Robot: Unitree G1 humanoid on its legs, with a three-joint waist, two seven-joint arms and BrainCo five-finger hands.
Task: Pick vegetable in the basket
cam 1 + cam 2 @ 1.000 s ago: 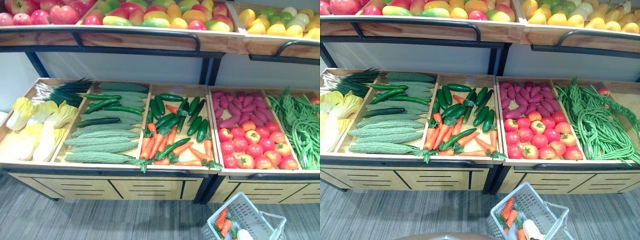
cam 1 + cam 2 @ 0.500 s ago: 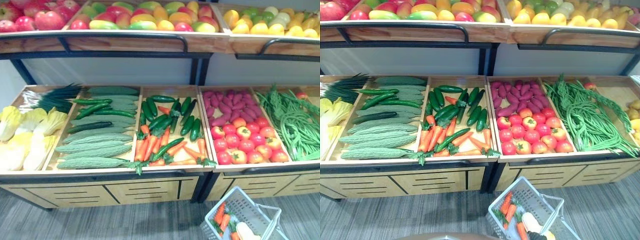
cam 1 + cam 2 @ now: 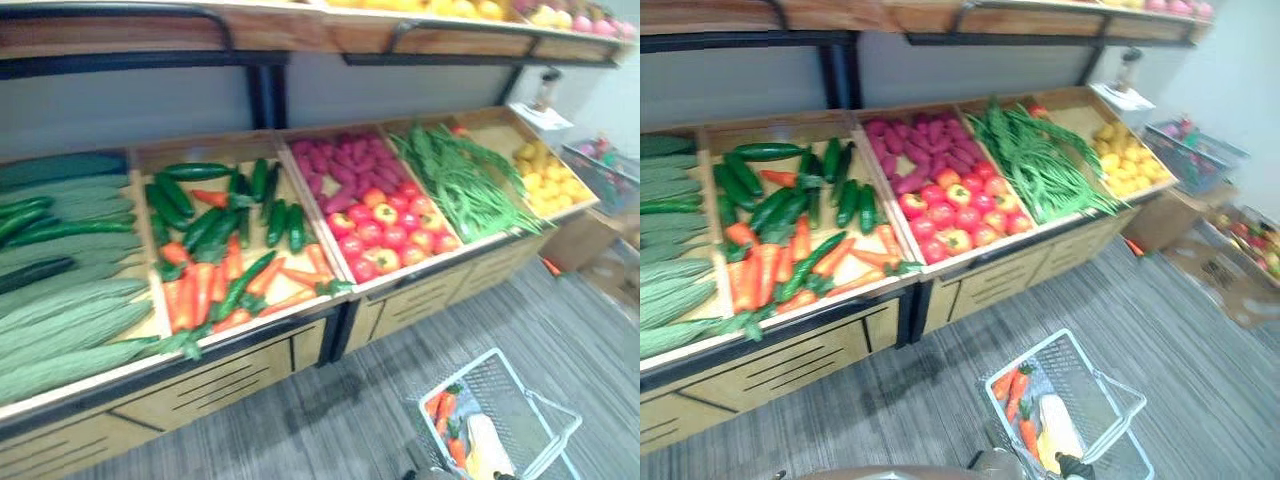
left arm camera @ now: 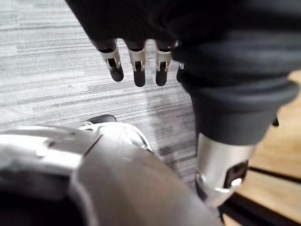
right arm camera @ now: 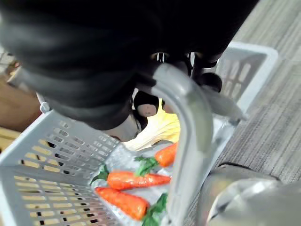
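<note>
1. Several smooth orange carrots [image 5: 131, 179], green-topped, beside a pale yellow vegetable [image 3: 1055, 430] in a white perforated plastic basket [image 3: 1095, 385], near right above the grey streaked floor [image 4: 56, 70].
2. Right hand [image 5: 146, 102]: clamped round the basket's smooth grey handle [image 5: 186, 141].
3. Left hand [image 4: 136, 61]: straight, apart, holding nothing, above the floor.
4. Far left: wooden crates [image 3: 330, 300] of glossy cucumbers [image 3: 275, 215] and bitter melons.

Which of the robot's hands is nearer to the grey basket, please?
The right. The right hand is curled round the handle of the basket; the left hand hangs with relaxed fingers over the floor, apart from the basket.
</note>
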